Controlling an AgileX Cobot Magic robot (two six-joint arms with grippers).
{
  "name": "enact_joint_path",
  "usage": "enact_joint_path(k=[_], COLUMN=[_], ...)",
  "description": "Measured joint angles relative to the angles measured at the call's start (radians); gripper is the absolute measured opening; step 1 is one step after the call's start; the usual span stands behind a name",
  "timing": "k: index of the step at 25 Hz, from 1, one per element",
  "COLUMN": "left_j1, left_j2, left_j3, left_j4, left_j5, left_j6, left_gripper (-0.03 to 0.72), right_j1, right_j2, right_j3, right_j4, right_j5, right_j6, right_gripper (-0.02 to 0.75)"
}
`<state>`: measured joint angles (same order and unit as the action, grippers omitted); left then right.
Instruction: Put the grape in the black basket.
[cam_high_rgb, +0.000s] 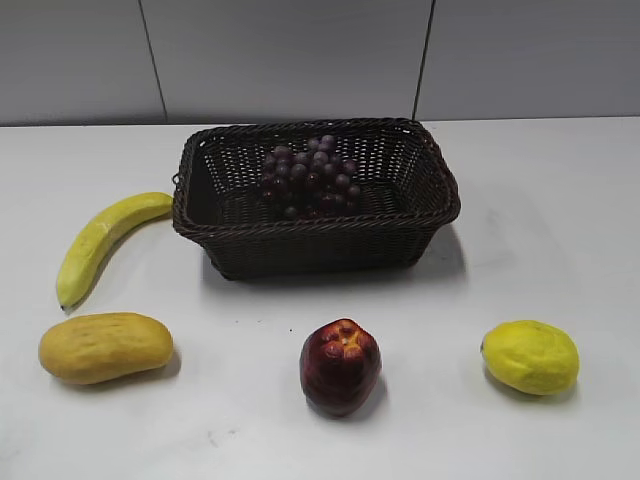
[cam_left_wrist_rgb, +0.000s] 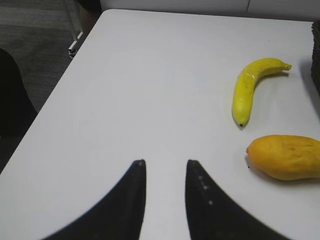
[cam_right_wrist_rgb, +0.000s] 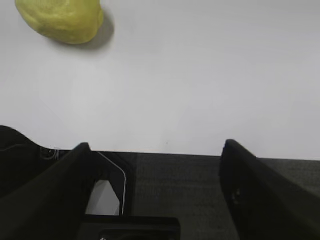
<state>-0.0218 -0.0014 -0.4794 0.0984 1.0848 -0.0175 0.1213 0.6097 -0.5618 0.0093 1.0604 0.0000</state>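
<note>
The grape (cam_high_rgb: 311, 177), a bunch of small dark purple-red grapes, lies inside the black basket (cam_high_rgb: 318, 233), toward its back middle. The woven basket stands at the table's centre back. Neither gripper shows in the exterior view. In the left wrist view my left gripper (cam_left_wrist_rgb: 164, 163) is open and empty above bare table, left of the banana. In the right wrist view my right gripper (cam_right_wrist_rgb: 156, 145) is wide open and empty at the table's front edge.
A yellow banana (cam_high_rgb: 100, 242) (cam_left_wrist_rgb: 248, 86) and an orange mango (cam_high_rgb: 105, 347) (cam_left_wrist_rgb: 285, 156) lie left of the basket. A dark red apple (cam_high_rgb: 340, 366) sits front centre. A yellow lemon (cam_high_rgb: 530, 356) (cam_right_wrist_rgb: 61, 19) sits front right.
</note>
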Motion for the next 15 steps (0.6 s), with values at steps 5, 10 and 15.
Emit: enact_joint_path(k=[5,10,15], left_j1=[0.0,0.0,0.0], left_j2=[0.0,0.0,0.0], left_j3=[0.0,0.0,0.0], left_j4=[0.0,0.0,0.0], left_j5=[0.0,0.0,0.0], left_j6=[0.0,0.0,0.0], left_gripper=[0.216,0.216,0.216], right_j1=[0.0,0.0,0.0], right_j2=[-0.209,-0.367,-0.463], right_j3=[0.056,0.058,0.058], right_j4=[0.0,0.0,-0.001], right_j5=[-0.013,-0.018,-0.018], right_j6=[0.0,0.0,0.0], right_gripper=[0.591,0.591,0.591])
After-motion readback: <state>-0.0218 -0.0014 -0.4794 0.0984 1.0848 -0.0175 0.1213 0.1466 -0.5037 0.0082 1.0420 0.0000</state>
